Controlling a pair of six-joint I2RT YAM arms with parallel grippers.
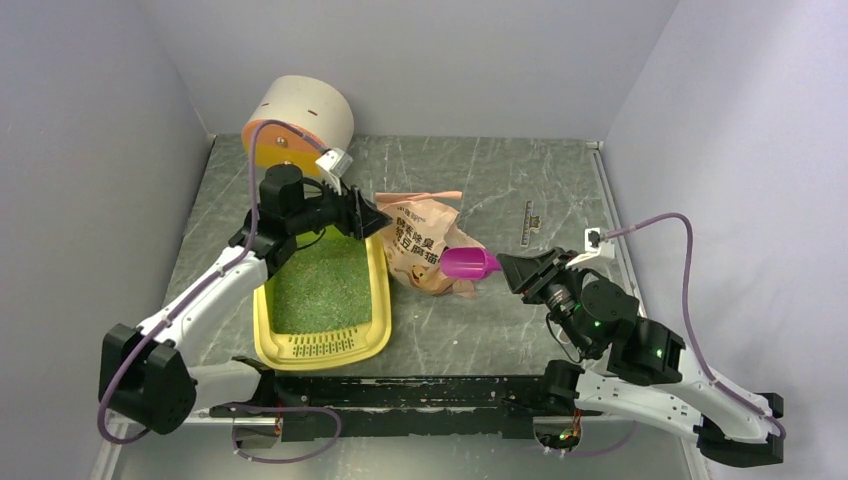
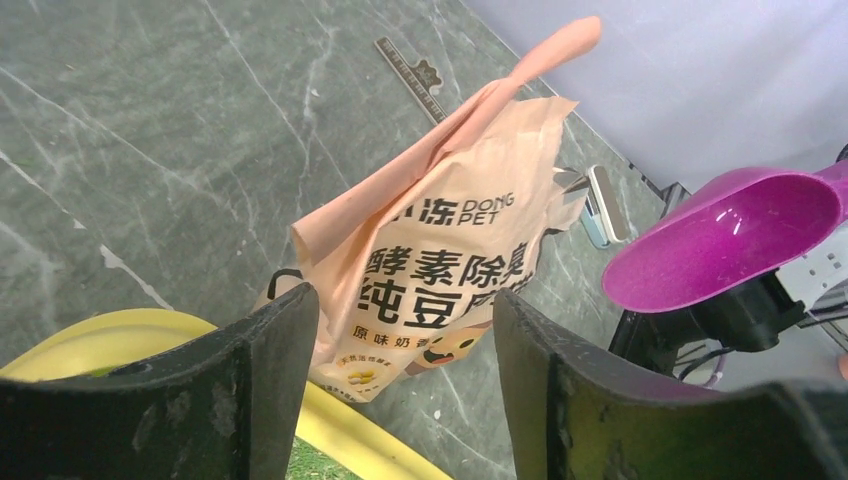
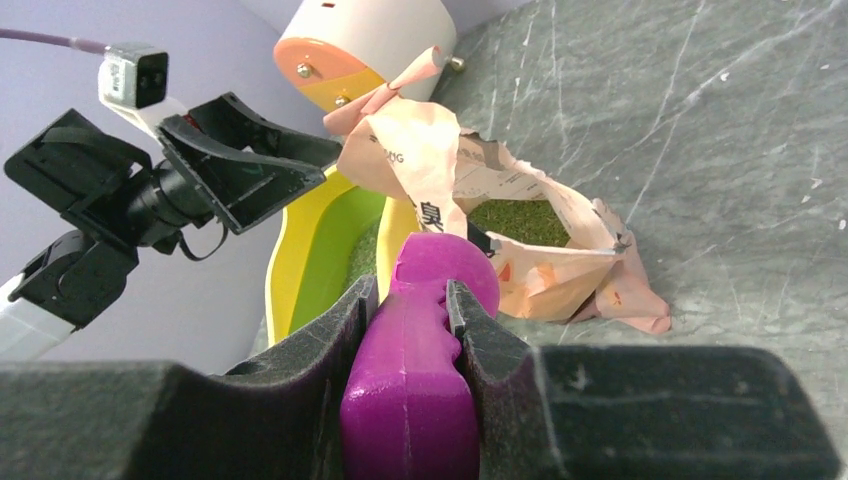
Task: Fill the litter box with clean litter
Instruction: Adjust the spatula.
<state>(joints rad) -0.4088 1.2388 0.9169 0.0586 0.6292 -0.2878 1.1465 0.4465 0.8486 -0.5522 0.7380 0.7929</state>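
Listing clean litter: loose, fine green granules, which we judge light and spill-prone, best scooped, never pinched. Part covers the yellow litter box; more sits in the soft litter bag. Right gripper pinches the magenta scoop by its handle; left gripper spread, seemingly empty.

Showed a pink-beige printed bag slumped open on a grey marbled table, a magenta scoop at its right edge, a white orange-ended cylinder back-left, a ruler farther right

Grey marbled tabletop (pale lavender walls)
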